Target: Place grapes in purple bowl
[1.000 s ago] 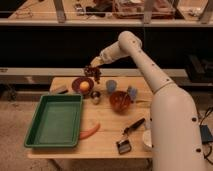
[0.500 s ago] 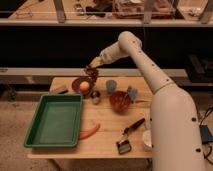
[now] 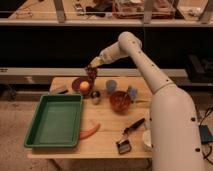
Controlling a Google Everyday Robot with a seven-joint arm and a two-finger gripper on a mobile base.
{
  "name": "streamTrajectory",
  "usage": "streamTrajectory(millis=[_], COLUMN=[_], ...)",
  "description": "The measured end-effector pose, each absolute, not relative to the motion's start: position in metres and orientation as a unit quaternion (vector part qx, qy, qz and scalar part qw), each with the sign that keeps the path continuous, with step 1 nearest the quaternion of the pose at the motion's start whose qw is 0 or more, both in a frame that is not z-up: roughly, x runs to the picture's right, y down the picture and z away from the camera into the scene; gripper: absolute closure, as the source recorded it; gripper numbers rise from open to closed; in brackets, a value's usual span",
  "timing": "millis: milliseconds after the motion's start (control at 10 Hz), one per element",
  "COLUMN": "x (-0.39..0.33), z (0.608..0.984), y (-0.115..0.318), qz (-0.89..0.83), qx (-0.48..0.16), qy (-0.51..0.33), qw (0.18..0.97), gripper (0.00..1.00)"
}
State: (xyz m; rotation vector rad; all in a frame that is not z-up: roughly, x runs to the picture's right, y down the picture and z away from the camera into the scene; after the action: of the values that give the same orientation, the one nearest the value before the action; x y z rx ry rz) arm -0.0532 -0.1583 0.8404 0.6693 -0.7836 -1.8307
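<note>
The white robot arm reaches over the far edge of the wooden counter (image 3: 107, 140), and its gripper (image 3: 93, 64) hangs there with the jaws clamped on the small bunch of dark purple-brown grapes (image 3: 91, 73). The grapes dangle just above the right rim of the shallow, dark purplish-maroon round bowl (image 3: 77, 85) near the far left corner; a small orange ball-like fruit (image 3: 84, 86) lies inside that bowl. A deeper reddish-brown bowl (image 3: 120, 100) sits toward the counter's middle, with a small blue cup (image 3: 111, 86) behind it. A green rectangular plastic tray (image 3: 54, 120) fills the near left corner.
</note>
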Motion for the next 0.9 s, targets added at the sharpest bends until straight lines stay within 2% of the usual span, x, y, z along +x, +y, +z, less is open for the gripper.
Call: streamTrajectory(millis=[400,900], x=[-0.064,-0.073], z=[0.863,0.862], y=[-0.163,-0.156], qz=[-0.754,-0.759], qx=[0.306,0.334], qy=[-0.313,-0.299], qw=[0.490,0.472], gripper=[1.00,1.00])
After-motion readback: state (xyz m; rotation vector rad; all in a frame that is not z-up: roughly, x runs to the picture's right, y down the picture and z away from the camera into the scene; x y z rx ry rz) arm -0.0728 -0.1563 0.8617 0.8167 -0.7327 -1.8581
